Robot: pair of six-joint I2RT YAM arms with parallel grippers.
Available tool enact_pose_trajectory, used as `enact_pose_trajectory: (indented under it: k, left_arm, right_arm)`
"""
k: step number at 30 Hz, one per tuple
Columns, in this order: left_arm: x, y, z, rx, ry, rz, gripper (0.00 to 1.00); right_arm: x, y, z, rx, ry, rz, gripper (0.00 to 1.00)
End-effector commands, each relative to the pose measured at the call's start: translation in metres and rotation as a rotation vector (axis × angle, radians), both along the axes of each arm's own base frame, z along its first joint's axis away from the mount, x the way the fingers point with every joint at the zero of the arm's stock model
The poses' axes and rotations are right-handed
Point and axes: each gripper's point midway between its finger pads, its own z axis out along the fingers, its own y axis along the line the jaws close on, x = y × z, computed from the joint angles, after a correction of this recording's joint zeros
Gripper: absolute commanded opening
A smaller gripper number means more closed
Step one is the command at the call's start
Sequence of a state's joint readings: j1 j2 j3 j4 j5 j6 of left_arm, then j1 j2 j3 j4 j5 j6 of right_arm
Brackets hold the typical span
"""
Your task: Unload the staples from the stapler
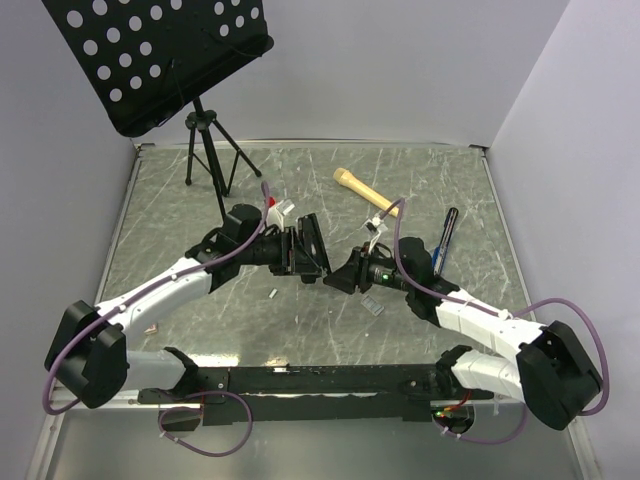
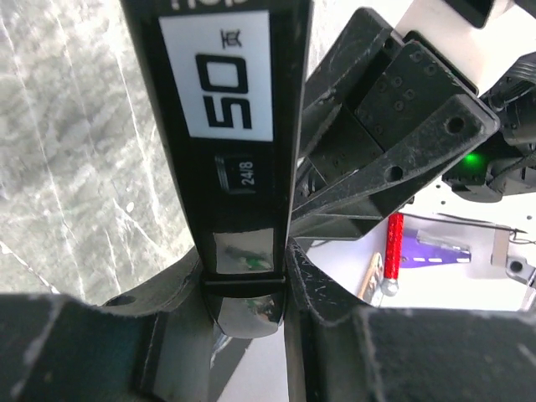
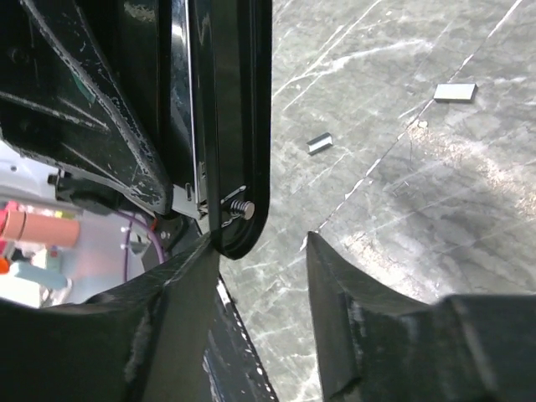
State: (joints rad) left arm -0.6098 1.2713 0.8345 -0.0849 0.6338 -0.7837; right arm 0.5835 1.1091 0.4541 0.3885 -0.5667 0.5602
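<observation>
My left gripper (image 1: pixel 290 250) is shut on the black stapler (image 1: pixel 308 245) and holds it above the table's middle. In the left wrist view the fingers (image 2: pixel 327 293) clamp the stapler's bar with its white "50" label (image 2: pixel 239 126). My right gripper (image 1: pixel 343 277) is open just right of the stapler. In the right wrist view its gap (image 3: pixel 261 251) is mostly empty, and the stapler's rounded end with a small spring pin (image 3: pixel 240 209) sits at the left fingertip. A tiny silvery staple strip (image 3: pixel 320 143) lies on the table, also in the top view (image 1: pixel 272 294).
A second small grey piece (image 3: pixel 456 92) lies farther off. A wooden mallet (image 1: pixel 365 190), a black-and-blue pen (image 1: pixel 445 236) and a clear piece (image 1: pixel 372 307) lie on the grey table. A perforated black music stand (image 1: pixel 160 50) on a tripod stands at the back left.
</observation>
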Motion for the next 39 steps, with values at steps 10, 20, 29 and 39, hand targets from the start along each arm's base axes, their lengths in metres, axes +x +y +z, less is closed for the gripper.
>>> enact_pose_trajectory:
  k: [10, 20, 29, 39]
  left_arm:
    - [-0.034, -0.004, 0.016, -0.105, -0.014, -0.136, 0.01]
    - [-0.049, -0.010, 0.004, -0.069, 0.017, -0.194, 0.01]
    - [-0.054, -0.012, -0.004, -0.047, 0.050, -0.203, 0.01]
    - [-0.054, -0.010, -0.009, -0.005, 0.023, -0.229, 0.01]
  right_arm:
    - [0.092, -0.033, -0.003, -0.166, -0.009, -0.447, 0.45]
    - [0.121, -0.048, -0.006, -0.214, 0.019, -0.558, 0.44]
    - [0.140, -0.069, 0.007, -0.283, -0.064, -0.639, 0.44]
    - [0.104, -0.020, 0.025, -0.183, -0.248, -0.232, 0.54]
